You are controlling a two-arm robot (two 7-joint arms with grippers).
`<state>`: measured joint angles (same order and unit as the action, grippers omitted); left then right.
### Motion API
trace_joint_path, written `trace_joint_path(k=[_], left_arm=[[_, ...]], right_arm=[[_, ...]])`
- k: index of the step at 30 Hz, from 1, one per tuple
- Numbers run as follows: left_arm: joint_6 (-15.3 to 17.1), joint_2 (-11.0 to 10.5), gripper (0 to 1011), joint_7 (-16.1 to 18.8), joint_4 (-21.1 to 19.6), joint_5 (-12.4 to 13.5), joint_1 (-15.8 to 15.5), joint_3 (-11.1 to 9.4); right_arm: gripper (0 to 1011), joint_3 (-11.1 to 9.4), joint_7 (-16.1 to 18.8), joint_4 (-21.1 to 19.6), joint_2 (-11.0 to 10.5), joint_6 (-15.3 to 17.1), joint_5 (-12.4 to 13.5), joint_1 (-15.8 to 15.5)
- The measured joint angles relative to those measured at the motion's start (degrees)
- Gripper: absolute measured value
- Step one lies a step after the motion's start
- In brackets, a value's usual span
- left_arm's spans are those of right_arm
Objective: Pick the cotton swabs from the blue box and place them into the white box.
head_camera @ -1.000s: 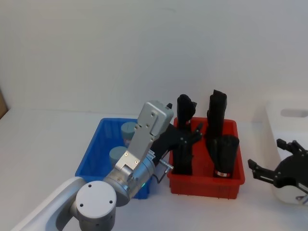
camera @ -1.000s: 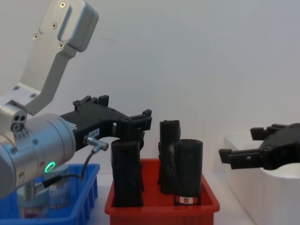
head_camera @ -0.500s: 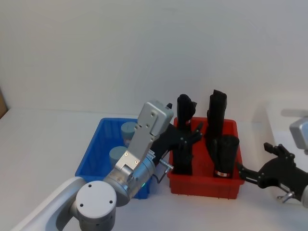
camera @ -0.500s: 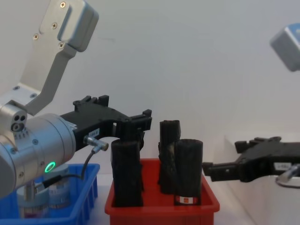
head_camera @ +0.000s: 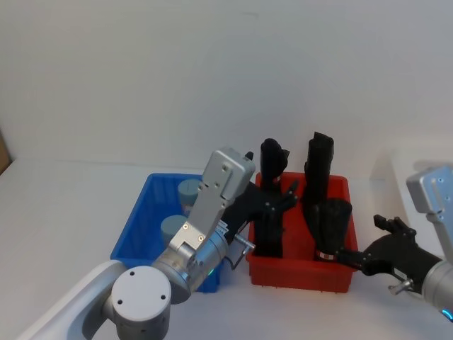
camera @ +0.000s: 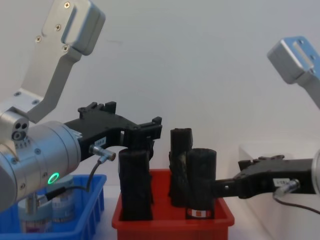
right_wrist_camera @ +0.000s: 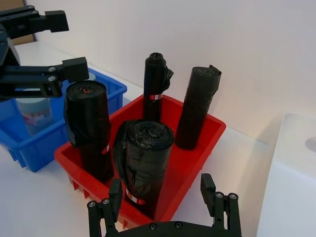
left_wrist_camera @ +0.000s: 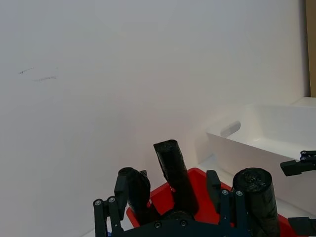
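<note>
Two tubs of cotton swabs [head_camera: 175, 227] stood in the blue box [head_camera: 131, 225], untouched, one nearer me and one toward the back. The left claw [head_camera: 282, 200] hung spread and empty above the red bin [head_camera: 297, 273], just right of the blue box, with its fingers near the top of one of the black rolls [head_camera: 331, 227]. The right claw [head_camera: 359, 239] was also spread and empty, low beside the red bin's right end, between it and the white box [left_wrist_camera: 256, 148].

I judged the tubs to be light, stiff little cylinders with smooth plastic walls, so likely slippery. I would come straight down and pinch across the body just under the lid, not on the lid's edge.

The head view gave me the flat grey-blue lids from above and their spacing in the box. The chest view gave me the clear sides and labels instead, low behind the blue wall. The left wrist view looked past all that to the rolls and the white box's handle slot, and the right wrist view caught one tub behind the left claw's fingers.
</note>
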<state>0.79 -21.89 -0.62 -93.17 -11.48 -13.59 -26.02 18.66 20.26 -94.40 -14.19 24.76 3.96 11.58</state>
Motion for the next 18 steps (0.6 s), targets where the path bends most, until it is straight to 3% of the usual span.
trace_joint_path(k=[18], left_arm=[[0.0, 0.0, 1003, 0.0, 0.0, 0.0, 0.0, 0.0]], right_arm=[[1001, 1.2, -3.1, 5.2, 4.0, -0.4, 3.2, 2.2]])
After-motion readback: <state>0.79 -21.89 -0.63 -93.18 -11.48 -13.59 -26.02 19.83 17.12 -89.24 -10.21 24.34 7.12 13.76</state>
